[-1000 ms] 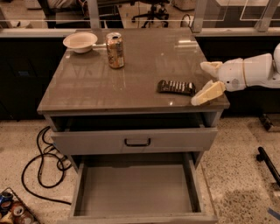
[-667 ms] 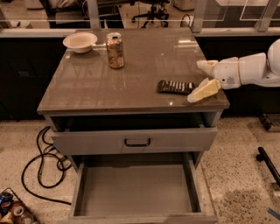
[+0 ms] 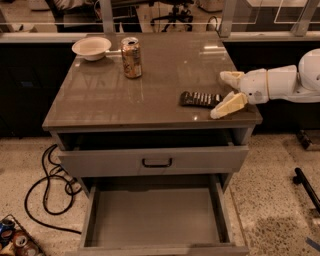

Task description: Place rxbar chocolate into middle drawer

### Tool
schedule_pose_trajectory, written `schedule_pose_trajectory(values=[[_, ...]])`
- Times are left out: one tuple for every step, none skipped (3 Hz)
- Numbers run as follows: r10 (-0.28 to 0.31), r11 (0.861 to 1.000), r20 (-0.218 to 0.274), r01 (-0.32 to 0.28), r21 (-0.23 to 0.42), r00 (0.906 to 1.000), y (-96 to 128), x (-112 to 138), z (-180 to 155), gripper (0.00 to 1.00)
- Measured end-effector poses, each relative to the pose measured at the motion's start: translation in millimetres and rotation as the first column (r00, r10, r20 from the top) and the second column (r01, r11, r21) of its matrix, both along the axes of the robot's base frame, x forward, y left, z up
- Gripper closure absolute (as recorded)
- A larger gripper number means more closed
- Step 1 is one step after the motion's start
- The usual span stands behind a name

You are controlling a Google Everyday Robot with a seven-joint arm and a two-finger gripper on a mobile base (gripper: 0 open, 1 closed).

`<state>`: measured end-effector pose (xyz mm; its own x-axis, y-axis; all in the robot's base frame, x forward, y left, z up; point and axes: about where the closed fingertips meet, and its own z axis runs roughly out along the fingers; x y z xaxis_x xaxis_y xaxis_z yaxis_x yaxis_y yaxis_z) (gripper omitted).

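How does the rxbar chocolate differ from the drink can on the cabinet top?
The rxbar chocolate lies flat; the drink can stands upright. The rxbar chocolate is dark-wrapped, the drink can gold-tan. The rxbar chocolate sits front right with the gripper, jaws open, at its right end; the drink can stands back left near a bowl. Both rest on the cabinet top.

Office lab: swivel chair [image 3: 174, 10] behind glass partition [image 3: 260, 17]; gripper [image 3: 219, 95] at cabinet-top [image 3: 150, 95] edge
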<state>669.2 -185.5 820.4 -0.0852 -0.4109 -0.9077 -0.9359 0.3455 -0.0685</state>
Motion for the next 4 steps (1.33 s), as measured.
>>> schedule_pose_trajectory(values=[[0.023,1.0,0.009,-0.023,0.002,0.9997,2.5,-2.4,-9.7,0.15],[0.028,1.0,0.008,-0.028,0.003,0.9996,5.4,-1.8,-10.6,0.39],[0.028,1.0,0.008,-0.028,0.003,0.9996,5.5,-1.8,-10.4,0.61],[0.028,1.0,0.008,-0.028,0.003,0.9996,5.7,-1.8,-8.1,0.84]])
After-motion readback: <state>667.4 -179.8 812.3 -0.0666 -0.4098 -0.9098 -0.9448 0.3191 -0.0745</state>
